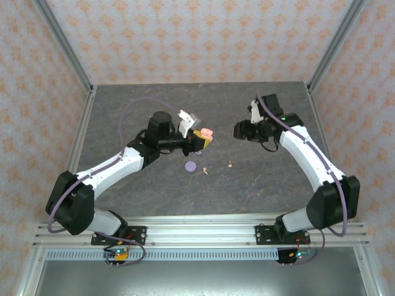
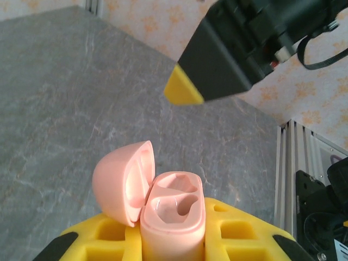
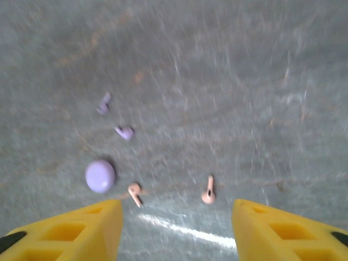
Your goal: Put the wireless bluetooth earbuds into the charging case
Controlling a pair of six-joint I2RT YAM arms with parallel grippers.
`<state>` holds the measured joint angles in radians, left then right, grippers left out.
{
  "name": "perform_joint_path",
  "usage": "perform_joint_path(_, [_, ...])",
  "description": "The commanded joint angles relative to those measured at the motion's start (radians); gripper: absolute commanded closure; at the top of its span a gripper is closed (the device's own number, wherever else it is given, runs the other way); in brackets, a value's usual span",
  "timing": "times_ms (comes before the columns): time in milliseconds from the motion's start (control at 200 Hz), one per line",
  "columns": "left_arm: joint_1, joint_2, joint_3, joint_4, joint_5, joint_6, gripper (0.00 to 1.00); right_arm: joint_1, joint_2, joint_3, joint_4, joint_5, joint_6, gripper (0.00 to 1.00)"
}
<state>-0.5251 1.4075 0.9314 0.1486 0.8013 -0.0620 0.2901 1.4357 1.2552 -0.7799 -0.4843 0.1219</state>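
We see the left gripper [image 2: 169, 234] pinching a pale pink plastic charging case [image 2: 176, 204] between its yellow fingers [image 2: 247, 234], which press against the case's two sides. The case is open. Its domed lid [image 2: 120, 182] is swung out on the hinge to the left in the left wrist view, and both moulded wells in the case body hold nothing. From above, this gripper [image 1: 202, 138] sits near the middle of the grey stone-patterned table [image 1: 123, 111].

The right gripper [image 1: 237, 131] faces the case from just across a small gap, not touching it. In the left wrist view it shows as a black block with one yellow fingertip [image 2: 184, 89] above and beyond the case. In its own wrist view, which is blurred, the right gripper [image 3: 176, 228] has its two yellow fingers spread well apart. We see only bare table between them, and nothing is gripped.

All four earbuds lie loose on the table. Two pale pink stemmed earbuds, one [image 3: 135, 193] just beside a lilac round disc [image 3: 100, 176] and the other [image 3: 208, 191] further right, lie closest to the spread fingers. Two lilac stemmed earbuds [image 3: 125, 132] [image 3: 104, 103] lie beyond the disc, near each other but apart. From above, the disc [image 1: 191, 166] and the pink pair [image 1: 205, 171] [image 1: 230, 164] lie on the table nearer the arm bases than the two grippers.
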Motion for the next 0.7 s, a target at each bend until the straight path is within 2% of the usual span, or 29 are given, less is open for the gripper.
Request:
perform_joint_path(0, [-0.012, -0.077, -0.037, 0.066, -0.037, -0.037, 0.89, 0.015, 0.043, -0.060, -0.015, -0.108, -0.015, 0.52])
perform_joint_path(120, [-0.020, -0.115, -0.077, 0.065, -0.071, -0.043, 0.89, 0.053, 0.088, -0.108, 0.032, -0.122, -0.004, 0.59])
perform_joint_path(310, [-0.032, -0.144, -0.112, 0.082, -0.112, -0.064, 0.89, 0.063, 0.183, -0.117, 0.059, -0.039, 0.033, 0.75])
perform_joint_path(496, [-0.034, -0.149, -0.112, 0.068, -0.124, -0.063, 0.89, 0.082, 0.253, -0.105, 0.058, -0.110, 0.004, 0.78])
perform_joint_path(696, [-0.034, -0.150, -0.110, 0.072, -0.135, -0.063, 0.89, 0.108, 0.301, -0.099, 0.065, -0.128, 0.001, 0.81])
